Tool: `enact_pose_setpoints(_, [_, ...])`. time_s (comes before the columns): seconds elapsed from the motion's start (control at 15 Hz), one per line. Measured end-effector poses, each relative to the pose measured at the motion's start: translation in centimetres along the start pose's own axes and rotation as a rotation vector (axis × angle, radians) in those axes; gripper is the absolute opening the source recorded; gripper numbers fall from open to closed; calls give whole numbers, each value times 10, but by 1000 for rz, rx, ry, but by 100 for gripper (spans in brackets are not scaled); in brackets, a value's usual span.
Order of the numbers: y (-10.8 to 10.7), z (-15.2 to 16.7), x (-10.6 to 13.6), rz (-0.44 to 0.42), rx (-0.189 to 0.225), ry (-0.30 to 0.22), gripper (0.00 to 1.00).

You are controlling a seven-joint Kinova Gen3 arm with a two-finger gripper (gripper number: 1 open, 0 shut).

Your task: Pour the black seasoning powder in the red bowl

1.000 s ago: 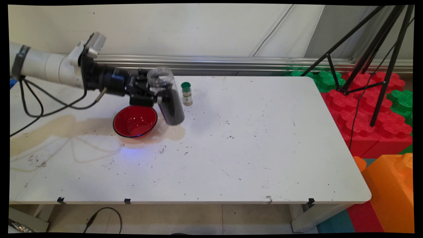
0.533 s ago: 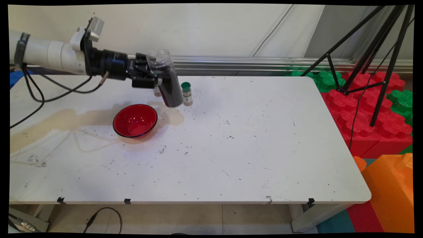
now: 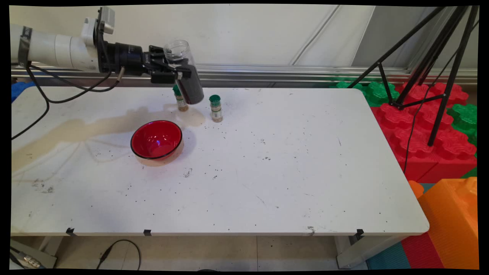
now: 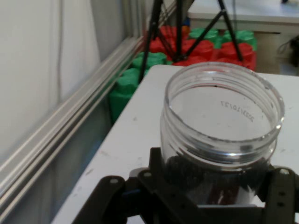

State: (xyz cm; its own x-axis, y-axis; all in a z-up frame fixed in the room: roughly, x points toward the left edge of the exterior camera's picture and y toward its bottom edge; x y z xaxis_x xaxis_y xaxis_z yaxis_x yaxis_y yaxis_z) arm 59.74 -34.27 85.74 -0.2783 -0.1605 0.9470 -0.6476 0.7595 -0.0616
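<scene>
Gripper (image 3: 174, 72) pinches clear jar (image 3: 184, 72) across its middle, high over the table's (image 3: 290, 164) far edge; jar's long axis is tilted, open mouth up-left, dark fill toward the base; red bowl (image 3: 156, 139) sits below and nearer; two green-capped bottles (image 3: 216, 108) under and right; both views show the lidless mouth (image 4: 223, 108).

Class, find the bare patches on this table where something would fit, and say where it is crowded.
Bare: the table's whole right half, and the near strip before the bowl. Crowded: far left, where bowl, two spice jars and the tool's jar cluster.
</scene>
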Motion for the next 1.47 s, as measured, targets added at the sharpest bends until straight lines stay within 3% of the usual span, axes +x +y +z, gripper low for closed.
enact_pose_setpoints(0.4, [-19, -15, -7, 37, 80, -27, 0])
enact_pose_setpoints(0.67, [-23, -24, -13, 66, 111, -47, 0])
enact_pose_setpoints(1.47, [-17, -46, -29, 209, 149, -120, 0])
